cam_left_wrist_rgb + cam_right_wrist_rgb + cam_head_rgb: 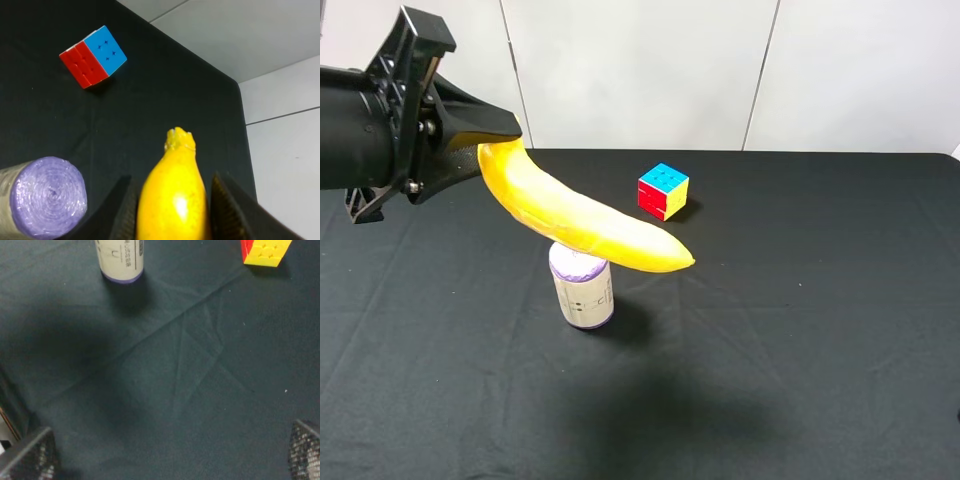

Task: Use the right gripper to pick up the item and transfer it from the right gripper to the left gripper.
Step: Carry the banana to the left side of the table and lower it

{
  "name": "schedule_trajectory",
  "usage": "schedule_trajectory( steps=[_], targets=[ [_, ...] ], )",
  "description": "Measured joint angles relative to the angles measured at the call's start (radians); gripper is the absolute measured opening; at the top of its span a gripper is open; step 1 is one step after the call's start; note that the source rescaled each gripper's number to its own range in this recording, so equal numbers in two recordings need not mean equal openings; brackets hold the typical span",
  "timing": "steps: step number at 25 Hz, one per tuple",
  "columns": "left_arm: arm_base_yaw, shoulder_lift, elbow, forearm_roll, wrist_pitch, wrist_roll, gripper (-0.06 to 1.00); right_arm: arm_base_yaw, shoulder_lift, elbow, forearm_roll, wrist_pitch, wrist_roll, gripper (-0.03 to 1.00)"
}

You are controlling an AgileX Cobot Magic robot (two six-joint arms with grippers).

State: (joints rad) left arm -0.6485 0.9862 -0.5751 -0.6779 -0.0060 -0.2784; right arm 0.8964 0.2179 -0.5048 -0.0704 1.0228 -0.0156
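Left hand (pixel 492 140) clamped on the banana (pixel 580 215) at its stem end, one black finger (pixel 226 212) on each side of the fruit, both pressed against the peel. The banana is one piece, curved, smooth and plain yellow with a slight gloss. It is carried in the air off the surface (pixel 800 330) and slopes down from the hand towards the middle of the exterior view, where its blunt tip reaches past the top of the can (pixel 582 292). Contact between banana and can cannot be told from that view; the left wrist view shows the can top beside the fruit and apart from it. Right hand (pixel 167 457) is spread wide, with nothing between its fingers, and two mesh-textured pads (pixel 30 456) sit far apart over bare cloth. Can: one, an upright cylinder with a pale printed label, a purple band at the base and a crinkled purple film over the top. Cube (pixel 663 190): one, a multicoloured puzzle type showing blue, red and yellow faces, resting on the surface beyond the can and well apart from it. The surface is black cloth, matte, with shallow creases, and a soft dark shadow lies on it near the can. Behind it stands a white panelled wall (pixel 650 70) with thin dark seams.
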Motion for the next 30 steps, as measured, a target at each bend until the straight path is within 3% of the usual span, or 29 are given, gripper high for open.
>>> schedule_trajectory(
  steps=[17, 21, 30],
  targets=[
    [0.0, 0.0, 0.0, 0.0, -0.001, 0.0, 0.0, -0.023, 0.0, 0.016, -0.002, -0.002, 0.0, 1.0],
    [0.0, 0.0, 0.0, 0.0, -0.001, 0.0, 0.0, -0.154, -0.003, 0.016, -0.002, -0.002, 0.0, 1.0],
    [0.0, 0.0, 0.0, 0.0, -0.001, 0.0, 0.0, -0.642, -0.102, 0.016, -0.002, -0.003, 0.0, 1.0]
  ],
)
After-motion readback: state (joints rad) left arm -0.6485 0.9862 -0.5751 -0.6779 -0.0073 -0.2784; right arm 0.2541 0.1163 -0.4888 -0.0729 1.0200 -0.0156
